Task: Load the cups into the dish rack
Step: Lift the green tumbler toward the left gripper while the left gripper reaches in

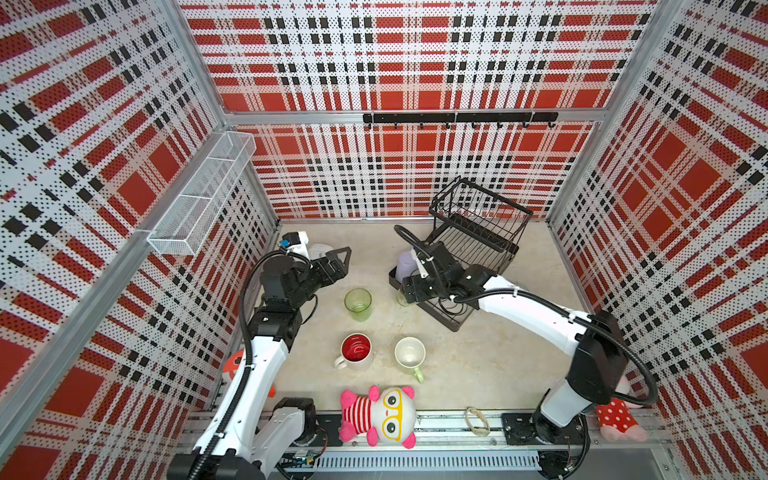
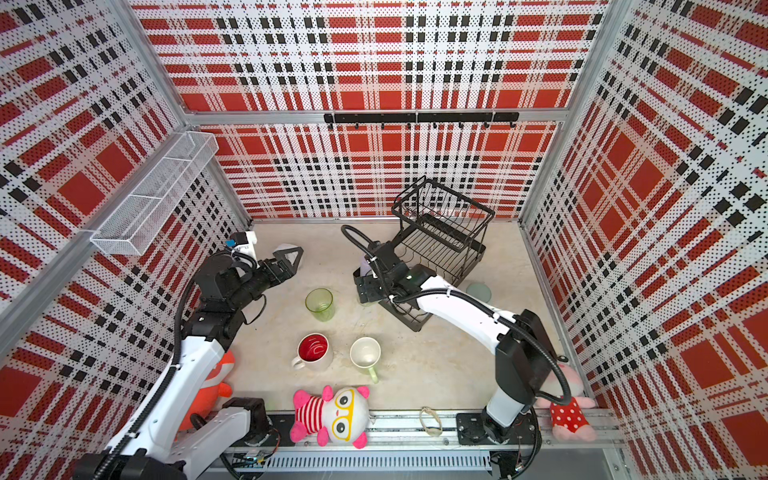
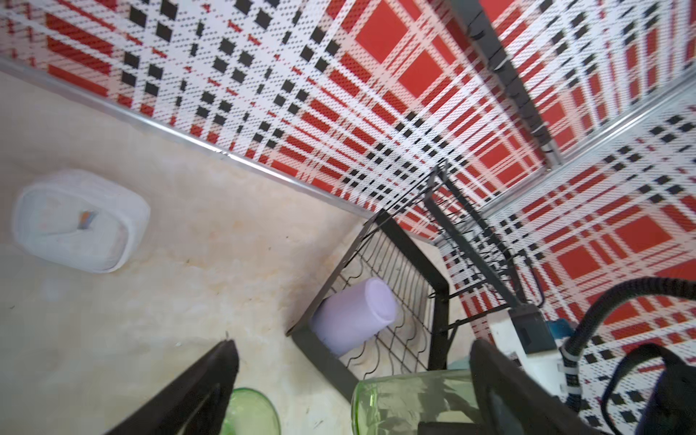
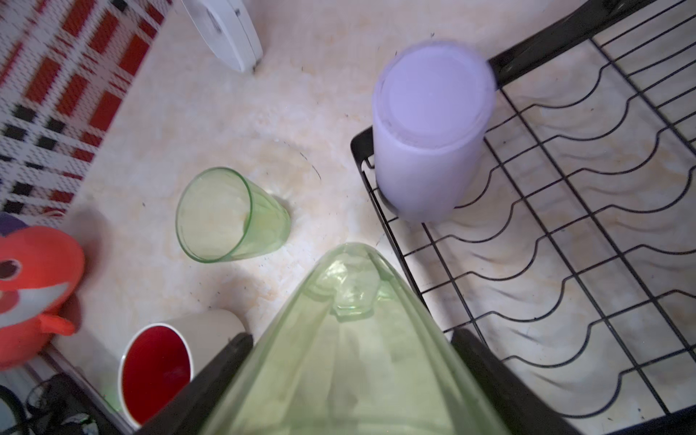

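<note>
Clamped between the fingers of the right gripper, a clear green ribbed tumbler points base-first at the near rim of the dish rack. Just beyond its base, the lavender tumbler stands upside down on the lower tier's corner, directly in line. Beside it, on the table, a second green tumbler and the white mug stand upright. Well apart, the left gripper hovers empty, jaws spread wide, a white clock ahead of it.
</note>
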{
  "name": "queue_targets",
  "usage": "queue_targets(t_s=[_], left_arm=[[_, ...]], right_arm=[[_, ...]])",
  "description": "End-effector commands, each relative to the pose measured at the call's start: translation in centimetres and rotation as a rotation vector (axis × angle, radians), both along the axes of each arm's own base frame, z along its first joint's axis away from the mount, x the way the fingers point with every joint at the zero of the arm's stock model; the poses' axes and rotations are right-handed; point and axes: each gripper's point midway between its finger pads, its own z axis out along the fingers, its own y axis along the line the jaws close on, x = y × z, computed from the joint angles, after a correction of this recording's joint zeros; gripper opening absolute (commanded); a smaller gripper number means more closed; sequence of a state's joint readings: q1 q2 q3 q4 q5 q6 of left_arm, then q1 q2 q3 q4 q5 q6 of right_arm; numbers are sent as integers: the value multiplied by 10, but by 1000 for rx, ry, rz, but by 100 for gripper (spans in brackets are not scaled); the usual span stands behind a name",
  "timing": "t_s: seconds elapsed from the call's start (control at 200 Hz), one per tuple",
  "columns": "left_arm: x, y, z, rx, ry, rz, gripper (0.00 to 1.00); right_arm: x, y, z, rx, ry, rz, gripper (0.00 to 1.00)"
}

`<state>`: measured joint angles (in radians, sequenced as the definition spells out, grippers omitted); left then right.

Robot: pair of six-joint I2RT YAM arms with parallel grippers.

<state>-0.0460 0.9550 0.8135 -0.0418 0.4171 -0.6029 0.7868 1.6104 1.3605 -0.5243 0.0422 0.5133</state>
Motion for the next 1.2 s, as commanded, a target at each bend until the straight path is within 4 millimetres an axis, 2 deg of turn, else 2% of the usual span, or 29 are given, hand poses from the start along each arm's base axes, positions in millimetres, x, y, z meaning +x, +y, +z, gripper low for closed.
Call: queue_targets(t_s=[0.0, 0.105, 0.195, 0.301, 0.526, 0.681, 0.827, 1.198], left_arm=[[-14, -18, 51, -96, -163, -107, 98], [-19, -23, 63, -186, -195, -142, 98], [-27, -36, 72, -252, -231, -208, 98], [-30, -51, 73, -299, -231, -258, 98], [-33, -79, 71, -283, -208, -373, 98], [-46, -96, 71, -230, -235, -503, 99], [-56, -98, 73, -191, -267, -567, 98], [-78, -120, 77, -162, -293, -748, 98]], right_arm=[[6, 2, 62, 244, -112, -21, 77], [5, -11, 89, 352, -173, -42, 76], [2, -20, 110, 439, -214, -43, 77], [-2, -27, 127, 526, -240, -40, 78], [-12, -34, 164, 738, -260, -12, 78], [-22, -36, 183, 878, -232, 49, 77], [-39, -27, 201, 939, -211, 167, 78], [-68, -16, 223, 1033, -164, 347, 79]])
